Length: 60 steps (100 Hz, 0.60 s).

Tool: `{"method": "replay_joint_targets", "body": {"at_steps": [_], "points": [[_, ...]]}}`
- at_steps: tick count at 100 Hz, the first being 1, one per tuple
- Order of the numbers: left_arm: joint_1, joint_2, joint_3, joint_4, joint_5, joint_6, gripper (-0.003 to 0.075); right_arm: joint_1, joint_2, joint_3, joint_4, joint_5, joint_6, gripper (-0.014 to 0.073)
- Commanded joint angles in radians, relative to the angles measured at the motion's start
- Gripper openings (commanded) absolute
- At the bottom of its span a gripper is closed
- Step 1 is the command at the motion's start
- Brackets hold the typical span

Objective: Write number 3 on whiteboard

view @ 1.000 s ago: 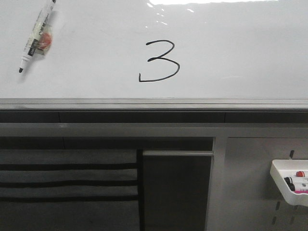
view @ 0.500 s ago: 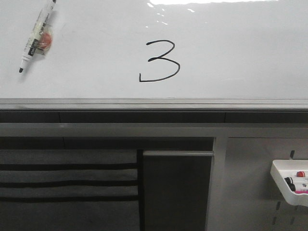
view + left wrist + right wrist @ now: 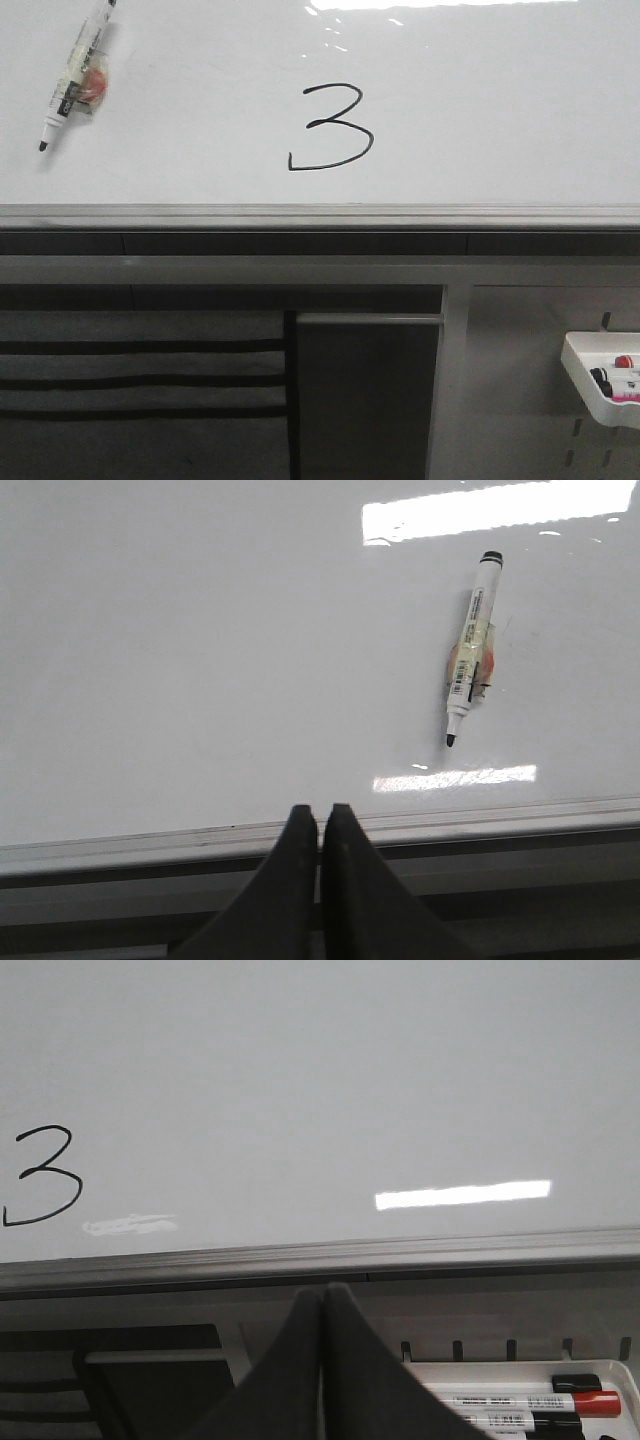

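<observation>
A thin black number 3 (image 3: 330, 127) is drawn on the glossy whiteboard (image 3: 500, 120); it also shows in the right wrist view (image 3: 42, 1175). A white marker (image 3: 72, 75) with a black tip lies uncapped on the board at the far left, also in the left wrist view (image 3: 471, 650). My left gripper (image 3: 319, 813) is shut and empty, back at the board's grey lower edge (image 3: 500, 815), apart from the marker. My right gripper (image 3: 322, 1290) is shut and empty below the board's edge, right of the 3. No gripper shows in the front view.
A small white marker tray (image 3: 600, 378) with several markers hangs low at the right, also in the right wrist view (image 3: 520, 1400). Grey rails and dark panels (image 3: 140, 370) lie below the board. A faint smear (image 3: 130, 1225) marks the board near the 3.
</observation>
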<state>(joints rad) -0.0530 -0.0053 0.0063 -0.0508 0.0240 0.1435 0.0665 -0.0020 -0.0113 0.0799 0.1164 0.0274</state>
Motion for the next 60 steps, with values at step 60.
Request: {"method": "replay_joint_targets", "body": {"at_steps": [60], "points": [[-0.008, -0.032, 0.002, -0.01, -0.083, -0.012, -0.0018, -0.007, -0.027, 0.049, 0.003, -0.211, -0.009, -0.0074]]}}
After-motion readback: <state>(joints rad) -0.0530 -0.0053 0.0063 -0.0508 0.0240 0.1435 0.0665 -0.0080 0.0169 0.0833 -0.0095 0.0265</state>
